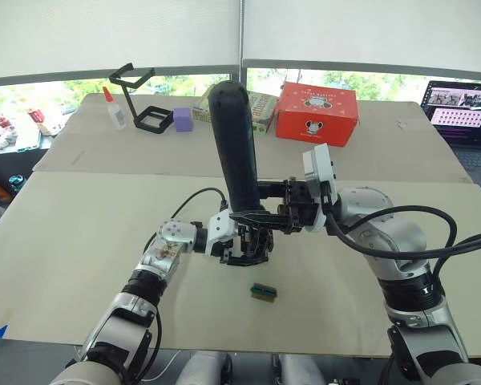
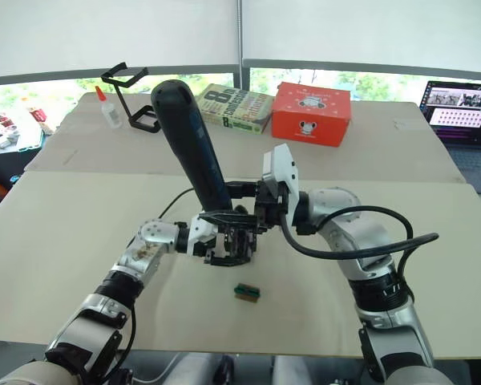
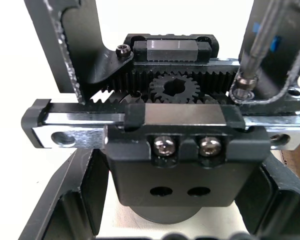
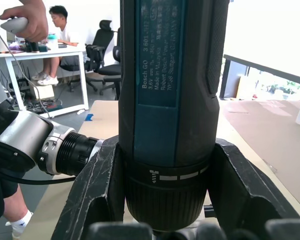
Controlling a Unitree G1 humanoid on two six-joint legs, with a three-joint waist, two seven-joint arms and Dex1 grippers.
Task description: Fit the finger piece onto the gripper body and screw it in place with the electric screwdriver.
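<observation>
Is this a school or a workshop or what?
Probably an office or lab used as a robot workroom. There is a big work table by windows, a laptop on it, and in the right wrist view a person at a desk with office chairs.

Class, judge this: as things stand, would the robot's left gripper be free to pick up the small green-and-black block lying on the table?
Probably not. The left gripper is shut on the gripper body, with the electric screwdriver bit on a screw there. The green-and-black block lies close and unobstructed, but that gripper would need to release first.
</observation>
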